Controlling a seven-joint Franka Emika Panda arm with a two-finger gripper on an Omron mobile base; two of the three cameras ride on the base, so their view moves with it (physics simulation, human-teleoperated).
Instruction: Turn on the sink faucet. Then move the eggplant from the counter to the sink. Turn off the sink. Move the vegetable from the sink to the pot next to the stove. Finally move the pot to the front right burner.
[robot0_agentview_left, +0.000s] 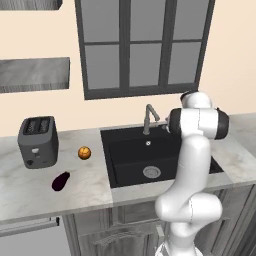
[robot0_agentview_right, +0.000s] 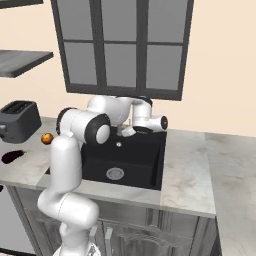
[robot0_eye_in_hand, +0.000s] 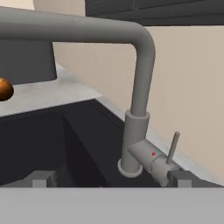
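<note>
1. the eggplant (robot0_agentview_left: 61, 181) lies on the desk (robot0_agentview_left: 30, 192), left of the sink (robot0_agentview_left: 131, 152), waiting its turn.
2. the sink faucet (robot0_eye_in_hand: 139, 109) comes first; no water runs.
3. my gripper (robot0_eye_in_hand: 112, 178) stands open by its handle (robot0_eye_in_hand: 173, 148), ready to push.

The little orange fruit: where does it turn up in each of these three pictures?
Left base view: orange fruit on the counter, between toaster and sink.
Right base view: far left, beside the arm.
Hand view: at the left edge.
Shared landmark: the sink faucet.
</note>
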